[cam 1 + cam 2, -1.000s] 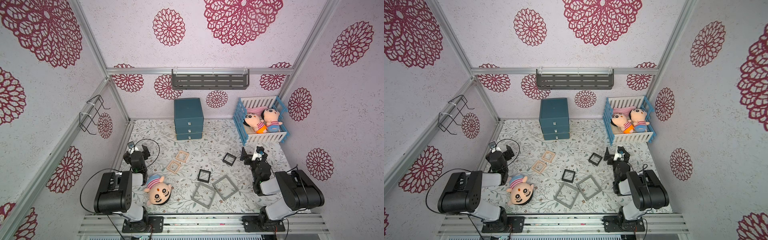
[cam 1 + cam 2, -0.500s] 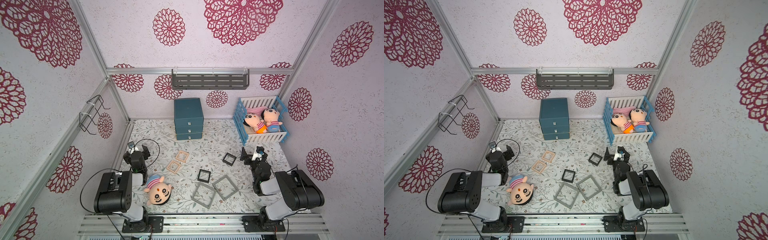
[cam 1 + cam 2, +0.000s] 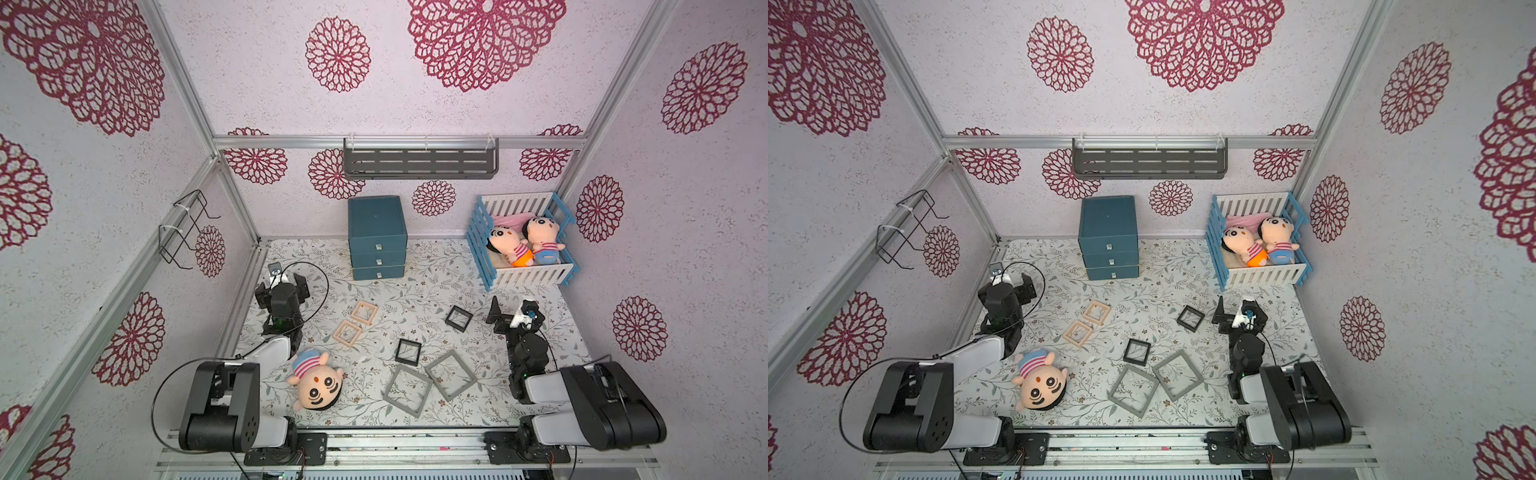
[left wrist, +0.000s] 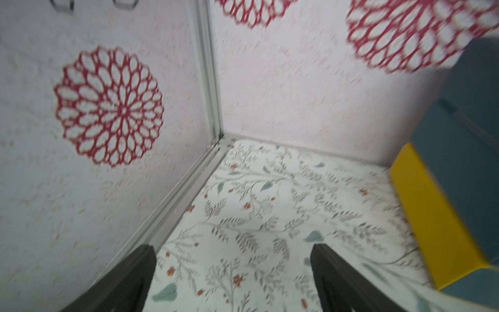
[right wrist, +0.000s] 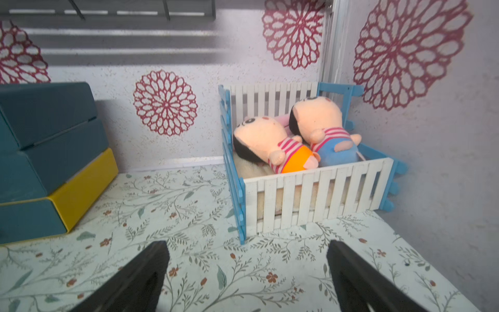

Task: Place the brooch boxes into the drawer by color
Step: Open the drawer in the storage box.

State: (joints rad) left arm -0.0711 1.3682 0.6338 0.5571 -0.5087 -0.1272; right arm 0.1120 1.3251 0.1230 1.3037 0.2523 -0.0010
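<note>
- Six brooch boxes (image 3: pixel 1136 352) lie flat on the floral tabletop (image 3: pixel 415 291), none in the teal drawer cabinet (image 3: pixel 377 237), which stands against the back wall with all three drawers shut
- Rear beige box (image 3: pixel 364 312) and front beige box (image 3: pixel 348 333) sit corner to corner, left of centre
- Rear black box (image 3: pixel 459 318) lies right of centre, in front of the blue-and-white crib (image 3: pixel 528 276); front black box (image 3: pixel 408 352) lies mid-tabletop, just behind the grey pair
- Left grey box (image 3: pixel 407 390) and right grey box (image 3: pixel 450 375) meet at a corner near the front edge
- Left fingers (image 4: pixel 127 281) are spread wide with nothing between them, over bare tabletop by the back left corner
- Right fingers (image 5: pixel 135 278) are spread wide and empty, facing the crib, where two plush dolls (image 5: pixel 270 143) lie
- A plush doll lies face up at the front left
</note>
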